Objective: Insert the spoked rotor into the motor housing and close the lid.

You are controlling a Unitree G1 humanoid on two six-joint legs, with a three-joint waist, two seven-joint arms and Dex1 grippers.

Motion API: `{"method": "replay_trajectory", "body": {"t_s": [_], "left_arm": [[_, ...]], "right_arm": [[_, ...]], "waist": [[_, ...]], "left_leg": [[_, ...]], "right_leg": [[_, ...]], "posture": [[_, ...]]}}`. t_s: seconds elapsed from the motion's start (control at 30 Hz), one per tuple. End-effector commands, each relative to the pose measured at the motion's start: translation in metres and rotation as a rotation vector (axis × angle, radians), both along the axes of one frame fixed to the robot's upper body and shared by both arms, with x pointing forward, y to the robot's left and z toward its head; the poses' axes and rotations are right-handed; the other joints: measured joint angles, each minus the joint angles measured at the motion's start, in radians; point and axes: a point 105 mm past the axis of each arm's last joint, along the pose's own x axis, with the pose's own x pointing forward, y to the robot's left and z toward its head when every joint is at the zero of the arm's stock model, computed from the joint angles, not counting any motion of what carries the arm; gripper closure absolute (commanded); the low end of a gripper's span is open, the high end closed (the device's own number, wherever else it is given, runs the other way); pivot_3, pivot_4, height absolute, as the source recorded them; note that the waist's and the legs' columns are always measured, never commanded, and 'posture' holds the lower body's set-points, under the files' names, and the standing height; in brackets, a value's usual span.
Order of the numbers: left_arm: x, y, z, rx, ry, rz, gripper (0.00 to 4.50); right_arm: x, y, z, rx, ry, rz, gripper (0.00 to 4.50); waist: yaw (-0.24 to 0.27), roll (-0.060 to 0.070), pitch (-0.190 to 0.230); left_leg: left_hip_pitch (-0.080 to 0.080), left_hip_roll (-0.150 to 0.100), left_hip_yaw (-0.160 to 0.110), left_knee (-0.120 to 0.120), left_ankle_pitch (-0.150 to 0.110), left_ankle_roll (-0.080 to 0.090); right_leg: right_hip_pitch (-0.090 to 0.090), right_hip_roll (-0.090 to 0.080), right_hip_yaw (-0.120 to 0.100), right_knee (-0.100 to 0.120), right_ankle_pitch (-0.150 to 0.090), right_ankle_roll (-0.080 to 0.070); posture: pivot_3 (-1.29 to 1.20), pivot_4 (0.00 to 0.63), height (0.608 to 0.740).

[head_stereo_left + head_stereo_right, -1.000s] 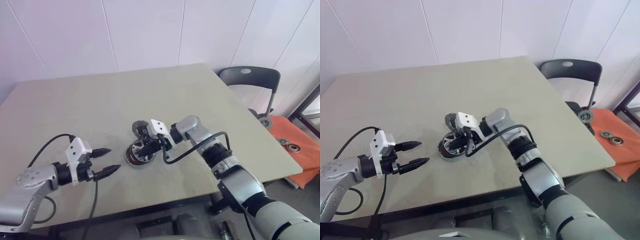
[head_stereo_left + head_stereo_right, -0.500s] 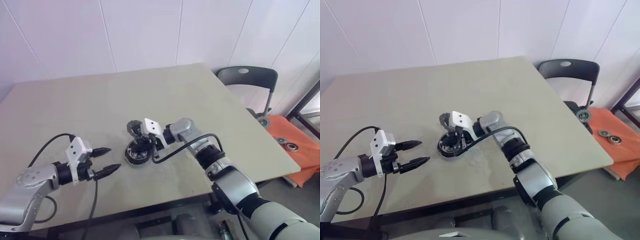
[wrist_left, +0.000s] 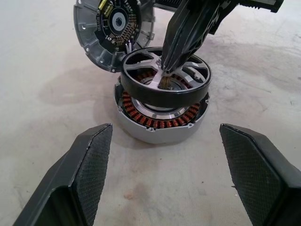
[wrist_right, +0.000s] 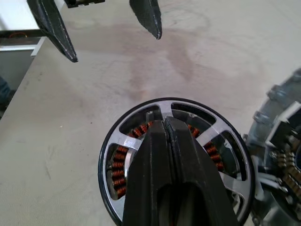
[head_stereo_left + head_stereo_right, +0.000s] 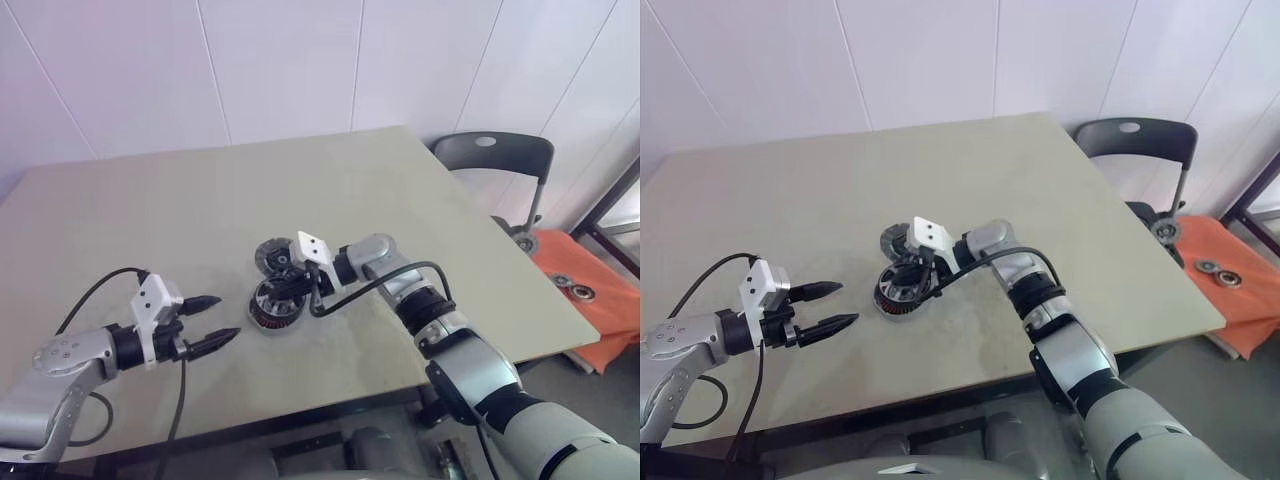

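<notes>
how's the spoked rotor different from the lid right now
The spoked rotor is an open wheel with a black rim and silver spokes; the lid is a grey ribbed disc with a circuit face. The rotor sits tilted on the motor housing; the lid leans behind it. Both are round.

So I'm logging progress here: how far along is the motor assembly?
Partway. In hand: the right gripper, shut, presses on the hub of the spoked rotor, which sits over the motor housing but not fully down; copper windings show below its rim. Left: seat the rotor, then fit the lid, which lies on the table behind the housing. The left gripper waits open nearby.
</notes>
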Motion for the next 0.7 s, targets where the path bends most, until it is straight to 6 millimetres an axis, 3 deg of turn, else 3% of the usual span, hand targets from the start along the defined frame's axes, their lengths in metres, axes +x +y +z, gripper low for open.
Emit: {"method": "replay_trajectory", "body": {"t_s": [0.03,0.47,0.6,0.7], "left_arm": [[0.003,-0.002,0.006,-0.001,-0.032,-0.004,0.62],[0.004,0.001,0.006,-0.009,-0.032,0.019,0.62],[0.005,0.001,0.005,-0.012,-0.033,0.027,0.62],[0.004,0.001,0.005,-0.014,-0.032,0.03,0.62]], "right_arm": [[0.009,0.003,0.013,0.038,-0.029,-0.033,4.48],[0.009,0.006,0.009,0.037,-0.024,-0.049,4.48],[0.003,0.019,0.018,0.1,0.034,-0.025,4.48],[-0.011,0.017,0.028,0.135,0.079,0.07,4.48]], "waist": [[0.0,0.0,0.0],[0.0,0.0,0.0],[0.0,0.0,0.0],[0.0,0.0,0.0]], "left_leg": [[0.0,0.0,0.0,0.0,0.0,0.0],[0.001,0.0,0.0,0.001,0.0,0.0],[0.0,0.0,0.0,0.001,0.0,0.0],[0.0,0.0,0.0,0.0,0.0,0.0]], "right_leg": [[0.0,0.0,0.0,0.0,0.0,0.0],[0.001,0.0,0.0,0.0,0.0,0.0],[0.001,0.0,0.0,0.0,0.0,0.0],[0.0,0.0,0.0,0.0,0.0,0.0]], "posture": [[0.0,0.0,0.74],[0.0,0.0,0.74],[0.0,0.0,0.74],[0.0,0.0,0.74]]}}
